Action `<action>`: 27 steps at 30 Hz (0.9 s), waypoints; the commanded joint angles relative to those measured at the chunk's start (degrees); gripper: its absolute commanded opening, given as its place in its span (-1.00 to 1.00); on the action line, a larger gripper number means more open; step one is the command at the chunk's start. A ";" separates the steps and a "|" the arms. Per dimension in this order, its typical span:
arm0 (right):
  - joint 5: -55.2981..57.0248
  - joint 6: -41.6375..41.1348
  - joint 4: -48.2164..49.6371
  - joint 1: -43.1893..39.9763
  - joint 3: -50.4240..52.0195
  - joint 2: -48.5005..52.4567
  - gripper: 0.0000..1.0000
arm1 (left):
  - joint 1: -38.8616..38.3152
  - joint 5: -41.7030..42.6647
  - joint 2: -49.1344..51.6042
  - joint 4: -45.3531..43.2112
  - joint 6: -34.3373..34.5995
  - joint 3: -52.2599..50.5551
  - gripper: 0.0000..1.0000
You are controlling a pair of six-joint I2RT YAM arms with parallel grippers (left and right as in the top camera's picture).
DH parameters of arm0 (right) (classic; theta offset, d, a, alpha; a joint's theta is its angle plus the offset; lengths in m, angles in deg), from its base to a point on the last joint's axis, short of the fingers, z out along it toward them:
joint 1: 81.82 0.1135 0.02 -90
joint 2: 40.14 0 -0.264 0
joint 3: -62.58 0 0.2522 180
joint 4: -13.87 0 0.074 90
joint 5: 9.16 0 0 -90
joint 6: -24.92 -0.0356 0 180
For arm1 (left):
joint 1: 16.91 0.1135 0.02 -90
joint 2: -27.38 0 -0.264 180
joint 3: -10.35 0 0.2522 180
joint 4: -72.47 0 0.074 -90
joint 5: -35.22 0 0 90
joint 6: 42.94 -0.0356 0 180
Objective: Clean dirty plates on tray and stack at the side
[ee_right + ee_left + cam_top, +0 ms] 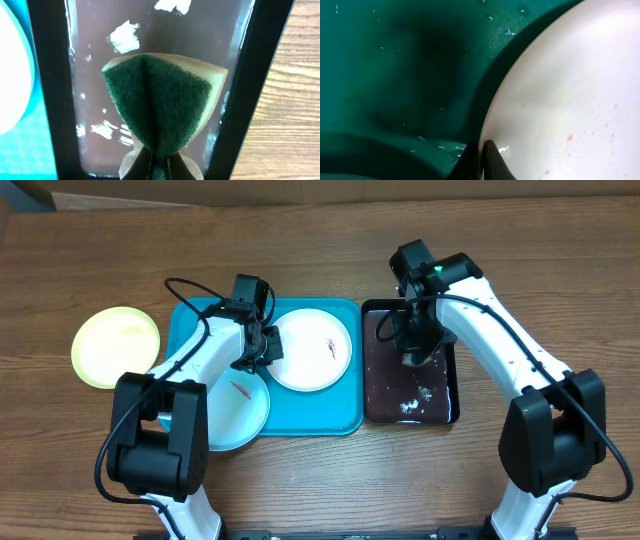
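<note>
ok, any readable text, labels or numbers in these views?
None. No words, brand marks or numbers show on the tray, the white plate, the pale blue plate, the yellow-green plate, the black bin, the sponge, the left arm or the right arm.

Turquoise tray [342, 412] is lying flat on the table. White plate [312, 349] is sitting in its back-right part, carrying reddish bits. Pale blue plate [245, 416] is sitting front-left, also dirty. Yellow-green plate [116, 346] is lying off-tray, left of it.
</note>
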 commanded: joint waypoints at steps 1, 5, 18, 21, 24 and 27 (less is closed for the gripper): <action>1.18 -0.90 -2.47 0.33 -3.91 -1.86 -0.93 | 0.26 -0.15 0.09 -0.22 -0.04 -0.39 -0.92; 1.16 -1.55 -6.32 0.92 -8.63 -1.88 -0.93 | 0.26 -0.15 0.09 -0.52 -0.07 -0.39 -0.92; 0.92 -3.08 -0.22 2.12 -0.50 -1.53 -0.92 | 0.22 -0.15 0.09 -1.77 -0.04 -0.39 -0.92; 0.92 -3.06 2.23 2.12 2.78 -1.53 -0.93 | 0.22 -0.15 0.09 -1.77 -0.04 -0.39 -0.92; 0.92 -2.60 2.67 2.14 3.06 -1.55 -0.93 | 0.22 -0.15 0.09 -1.75 -0.07 -0.39 -0.92; 0.63 -2.91 -0.90 2.14 -1.57 -1.75 -0.93 | 0.22 -0.15 0.09 -1.73 -0.07 -0.39 -0.92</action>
